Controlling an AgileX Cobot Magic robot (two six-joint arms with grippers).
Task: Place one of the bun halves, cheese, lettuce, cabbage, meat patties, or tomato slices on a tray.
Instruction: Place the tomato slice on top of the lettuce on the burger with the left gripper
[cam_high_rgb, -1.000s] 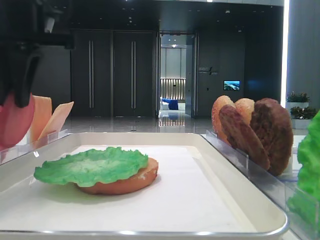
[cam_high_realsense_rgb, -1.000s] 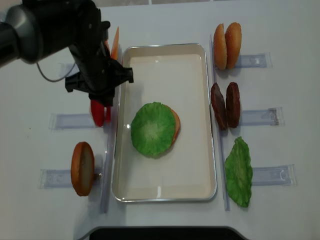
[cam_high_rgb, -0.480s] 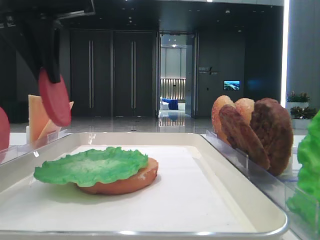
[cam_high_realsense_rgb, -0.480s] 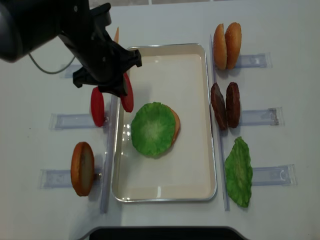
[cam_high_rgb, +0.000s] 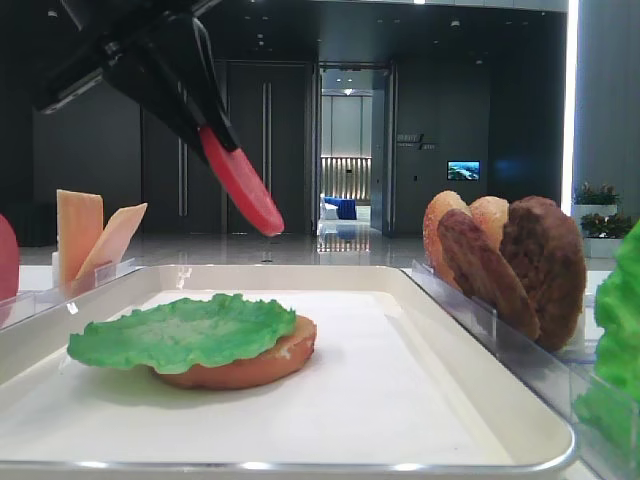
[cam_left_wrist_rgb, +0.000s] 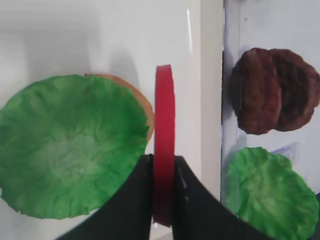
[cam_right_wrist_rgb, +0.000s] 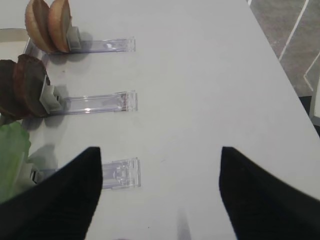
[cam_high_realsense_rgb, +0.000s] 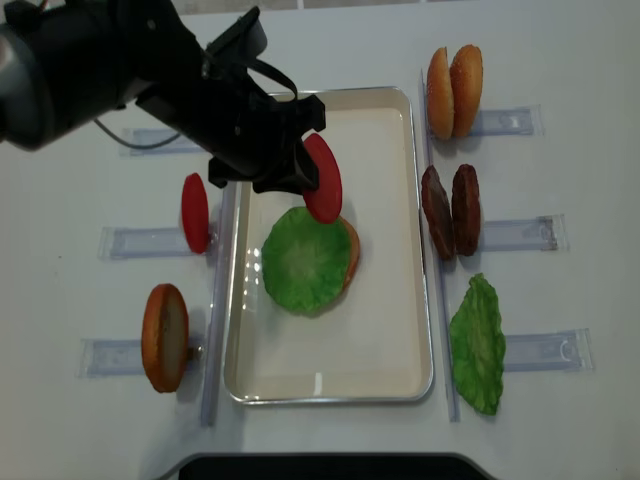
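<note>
The left gripper, pinching a tomato slice, has swung from the holders over the tray. The overhead view shows it above the lettuce topping a bun half. The right gripper is spread.

Low front cam level with tray rim; realsense straight overhead; wrist cams look down close. All share tray, right wrist only its corner.

Two tomato slices, four bun halves, two meat patties, two lettuce leaves and one tray are counted; the cheese shows two slices.
</note>
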